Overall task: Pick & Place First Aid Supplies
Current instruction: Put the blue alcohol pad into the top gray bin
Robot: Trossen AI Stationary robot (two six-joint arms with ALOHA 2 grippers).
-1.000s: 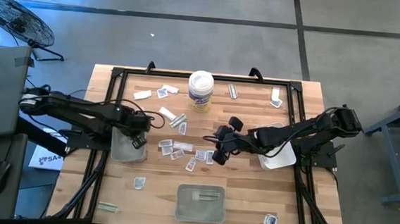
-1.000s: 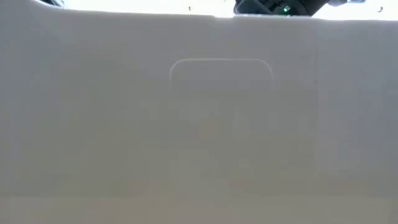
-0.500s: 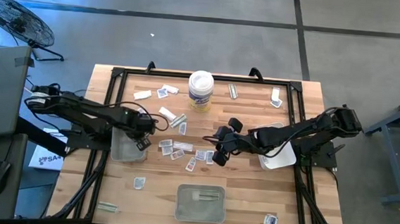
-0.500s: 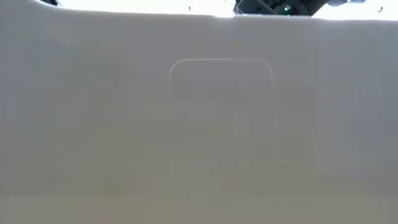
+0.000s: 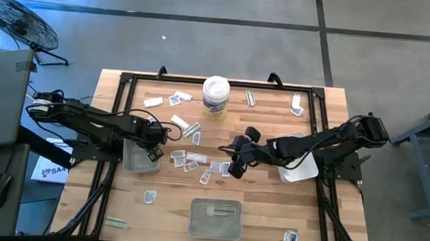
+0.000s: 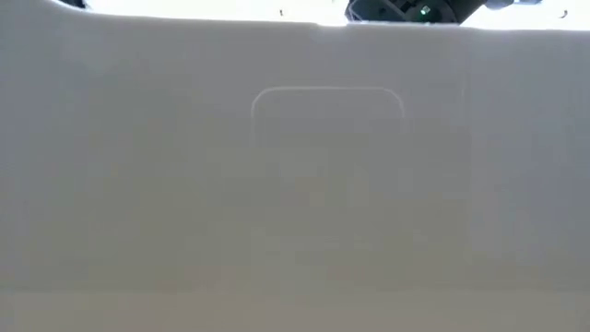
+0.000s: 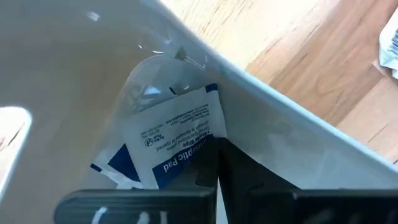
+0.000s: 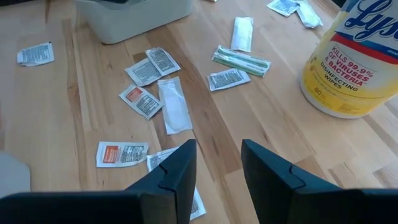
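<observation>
Few of the supplies are sorted yet, in my judgement; most packets lie loose on the desk [image 5: 269,208].

Nearest the front edge sit a strip wrapper [image 5: 115,222] and a blue-print packet [image 5: 291,237], well apart at opposite corners. Between them stands the front tray [image 5: 192,229], with some pale strips inside, perhaps two. One more packet [image 5: 149,197] lies just beyond it, to the left.

At mid-desk the left hand [image 7: 216,155] is inside the left tray [image 5: 130,164], pinched tight on a white packet with blue print [image 7: 174,134]. That packet is over the tray floor but not let go, so this placing looks almost finished. The right hand [image 5: 236,166] hovers, fingers parted and holding nothing, above the middle cluster [image 5: 197,163], which holds about seven packets. They overlap, so I cannot count them exactly. The right tray [image 5: 302,174] lies mostly under the right arm, and its contents are hidden.

Farther back lie three loose pieces [image 5: 188,128], then the tub [image 5: 215,98] and about six packets along the far edge.

Count:
- Trays: three.
- Tub: one.
- Hands: two.
- Loose supplies: roughly twenty.
- Held supplies: one.

Nearly all the picking is left to do.
</observation>
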